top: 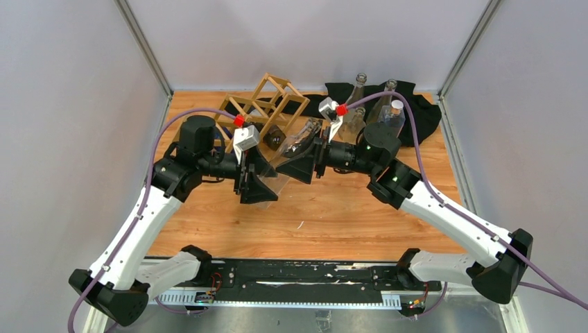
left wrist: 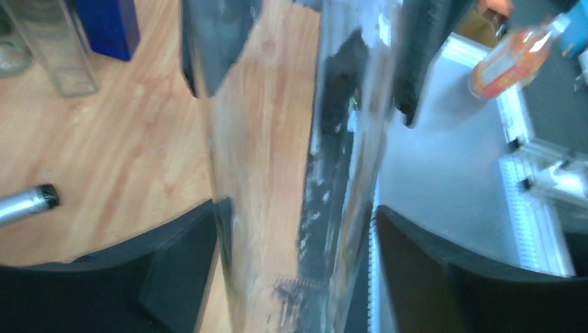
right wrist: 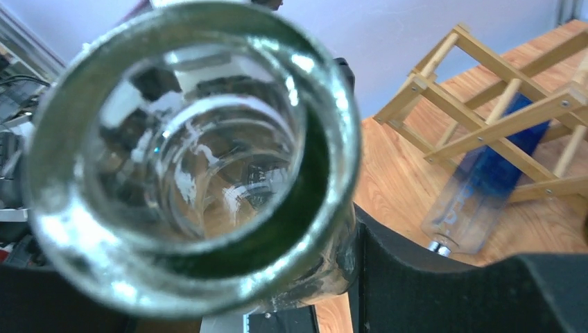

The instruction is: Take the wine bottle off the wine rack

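Spanning the gap between the two arms in the top external view, the wine bottle (top: pixel 283 166), of clear glass, is seen aslant over the middle of the table (top: pixel 347 215). It is out of the wine rack (top: pixel 267 104) and just on the near side of it. The rack is placed at the far edge, left of centre. The bottle's near end is being let go by the left gripper (top: pixel 258 186); its far end is met by the right gripper (top: pixel 304 165). A black cloth (top: pixel 419 111) is spread at the far right, with several clear bottles (top: pixel 360 90) stood upon it.

Left wrist view: the wine bottle is shown running lengthwise between the fingers (left wrist: pixel 211 48). One dark pad is set against each side of the glass, the jaws now opening to let it go. A square clear bottle (left wrist: pixel 59 52) is recorded to the left, as is a metal-coloured neck (left wrist: pixel 31 200) with a black cap, lying on the wood.

Right wrist view: the bottle's round end is presented close to the lens, so that the fingertips are hidden. Whether these jaws are clamped on the glass cannot be told. The rack is shown at right, with a blue bottle (right wrist: pixel 485 173) lodged in one cell.
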### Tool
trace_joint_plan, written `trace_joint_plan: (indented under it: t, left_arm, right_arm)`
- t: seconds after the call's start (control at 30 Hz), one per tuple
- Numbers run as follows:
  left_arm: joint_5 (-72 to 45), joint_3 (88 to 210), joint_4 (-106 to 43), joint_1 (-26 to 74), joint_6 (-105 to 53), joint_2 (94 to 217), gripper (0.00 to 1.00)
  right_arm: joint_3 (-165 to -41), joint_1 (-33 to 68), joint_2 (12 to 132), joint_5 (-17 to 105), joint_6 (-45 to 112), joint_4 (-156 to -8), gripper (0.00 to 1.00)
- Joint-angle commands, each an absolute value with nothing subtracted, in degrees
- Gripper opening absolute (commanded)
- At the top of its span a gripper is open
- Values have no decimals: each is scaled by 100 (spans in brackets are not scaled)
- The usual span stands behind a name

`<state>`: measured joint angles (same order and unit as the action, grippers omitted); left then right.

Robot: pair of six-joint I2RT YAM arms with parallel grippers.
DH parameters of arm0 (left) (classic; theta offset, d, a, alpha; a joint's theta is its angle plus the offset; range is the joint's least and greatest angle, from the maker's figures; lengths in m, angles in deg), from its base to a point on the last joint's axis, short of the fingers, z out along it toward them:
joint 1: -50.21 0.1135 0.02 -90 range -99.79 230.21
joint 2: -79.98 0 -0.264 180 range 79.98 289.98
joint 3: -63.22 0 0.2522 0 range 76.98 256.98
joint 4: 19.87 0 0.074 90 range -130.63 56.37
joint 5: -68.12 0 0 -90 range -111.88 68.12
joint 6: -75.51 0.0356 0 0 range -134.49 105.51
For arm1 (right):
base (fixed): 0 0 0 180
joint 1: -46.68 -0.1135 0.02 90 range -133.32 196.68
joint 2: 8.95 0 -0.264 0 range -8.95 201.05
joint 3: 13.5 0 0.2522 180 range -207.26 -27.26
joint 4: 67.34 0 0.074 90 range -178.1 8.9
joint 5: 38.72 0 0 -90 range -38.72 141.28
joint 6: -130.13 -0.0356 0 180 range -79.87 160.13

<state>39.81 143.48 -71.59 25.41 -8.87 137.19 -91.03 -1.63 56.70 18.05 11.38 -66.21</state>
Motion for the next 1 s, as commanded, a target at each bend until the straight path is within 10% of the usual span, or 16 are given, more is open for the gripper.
trace_joint_plan:
  t: [0.0, 0.97]
  left_arm:
    - [3460, 14920, -7832, 2499, -289, 13906, 98]
    - [-688, 17744, -10289, 3773, 396, 15778, 100]
  right_arm:
    - [-9529, -166, 5565, 2188, 1572, -7326, 0]
    - [-10831, 828, 6739, 5121, 3673, -9508, 0]
